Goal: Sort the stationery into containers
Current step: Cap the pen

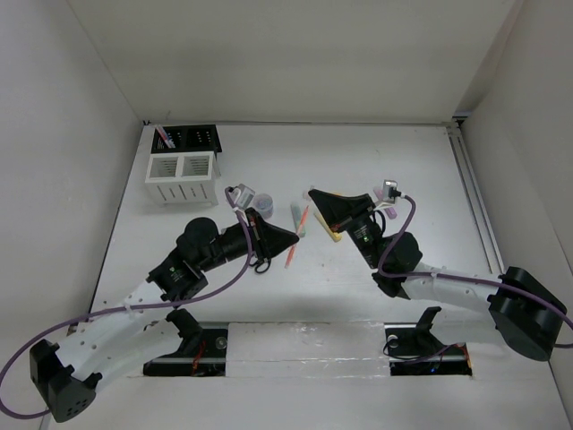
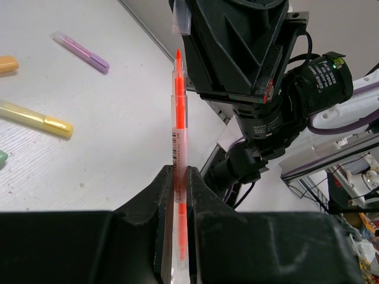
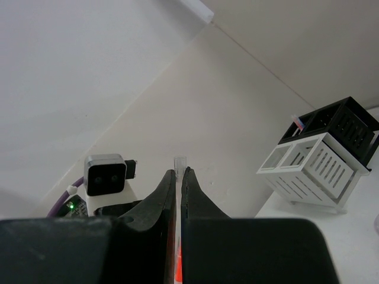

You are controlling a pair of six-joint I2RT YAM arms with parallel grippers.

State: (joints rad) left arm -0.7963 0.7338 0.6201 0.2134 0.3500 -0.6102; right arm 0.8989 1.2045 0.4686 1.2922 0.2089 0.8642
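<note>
My left gripper [image 2: 179, 171] [image 1: 294, 238] is shut on a thin orange-red pen [image 2: 179, 118] [image 1: 302, 221], which lies lengthwise between its jaws. The pen's bare pointed tip reaches toward my right gripper [image 1: 312, 192]. In the right wrist view the right gripper [image 3: 179, 171] is shut on a thin clear, empty piece [image 3: 179, 161], seemingly the pen's cap. On the table lie yellow [image 2: 38, 118], purple [image 2: 80, 51] and pale green [image 1: 296, 218] markers and a purplish tub [image 1: 262, 202]. The white organizer [image 1: 182, 177] [image 3: 314, 171] and black mesh holder [image 1: 192, 137] [image 3: 346, 124] stand at the far left.
Black-handled scissors [image 1: 260, 261] lie partly under my left arm. A yellow marker [image 1: 333, 235] lies under the right gripper and a pink one [image 1: 391, 213] beside its wrist. White walls close in the table on three sides.
</note>
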